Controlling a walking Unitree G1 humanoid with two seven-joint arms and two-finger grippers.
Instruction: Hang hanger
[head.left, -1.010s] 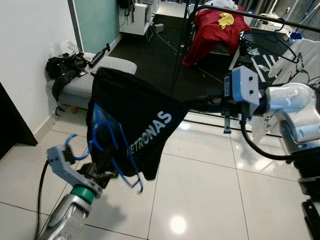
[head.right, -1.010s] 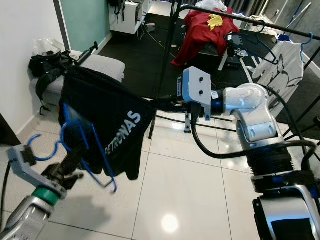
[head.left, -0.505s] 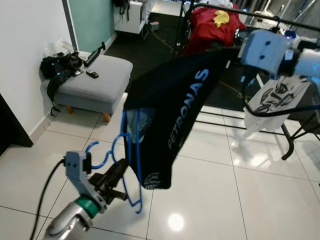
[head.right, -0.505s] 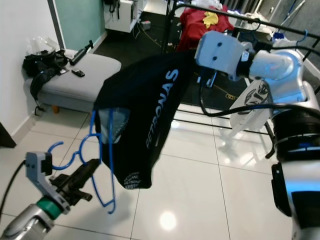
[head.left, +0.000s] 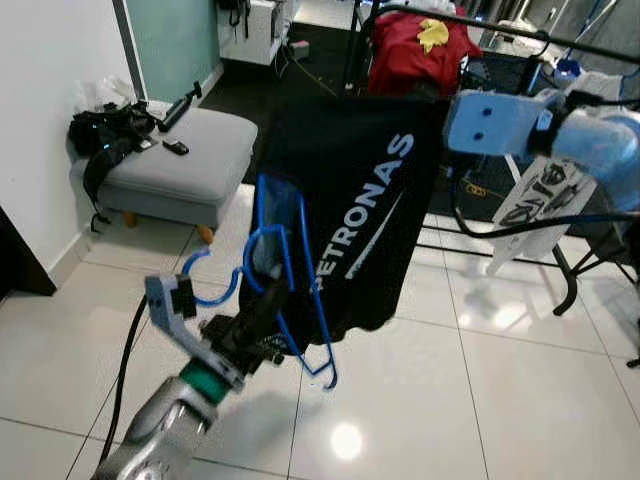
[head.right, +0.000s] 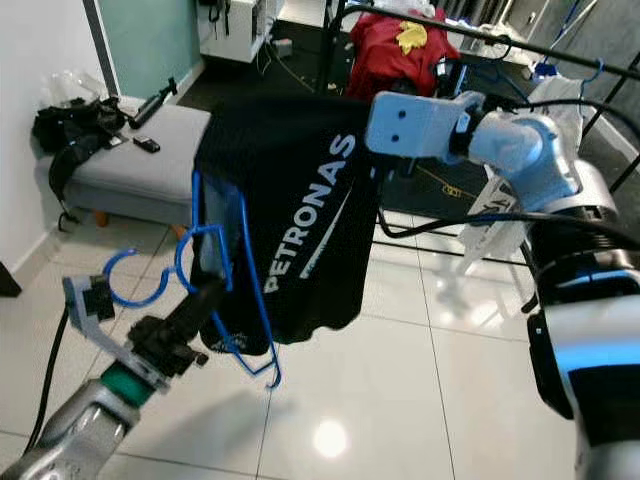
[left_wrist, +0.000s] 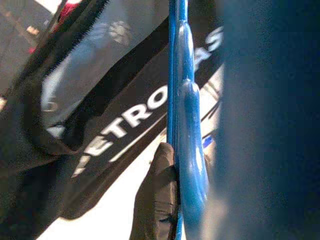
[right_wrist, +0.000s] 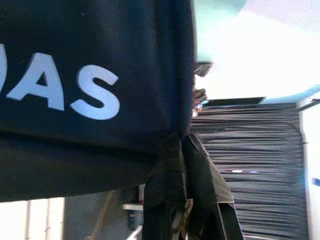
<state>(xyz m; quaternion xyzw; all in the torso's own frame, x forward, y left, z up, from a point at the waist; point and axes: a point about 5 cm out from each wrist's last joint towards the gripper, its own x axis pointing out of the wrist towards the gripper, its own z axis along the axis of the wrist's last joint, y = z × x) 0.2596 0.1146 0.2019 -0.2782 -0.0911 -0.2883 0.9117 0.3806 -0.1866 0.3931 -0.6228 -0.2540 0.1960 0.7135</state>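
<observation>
Clearly, the blue hanger (head.left: 290, 270) stands nearly upright inside the black shirt (head.left: 350, 200), below the rail (head.left: 470, 20), pinched by the left gripper (head.left: 262, 312), while the right gripper (right_wrist: 172, 150) clamps the shirt's corner.

The black shirt (head.left: 345, 210) is hanging across the middle, blocking passage toward the clothes rack (head.left: 480, 25); open tiled floor (head.left: 480, 400) is lying beneath.

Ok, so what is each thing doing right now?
Blue hanger: partly inside the shirt, not hung.
Black PETRONAS shirt: held up, draped.
Left gripper: shut on the hanger.
Right gripper: shut on the shirt's edge.
Red garment: draped behind the black rack.
</observation>
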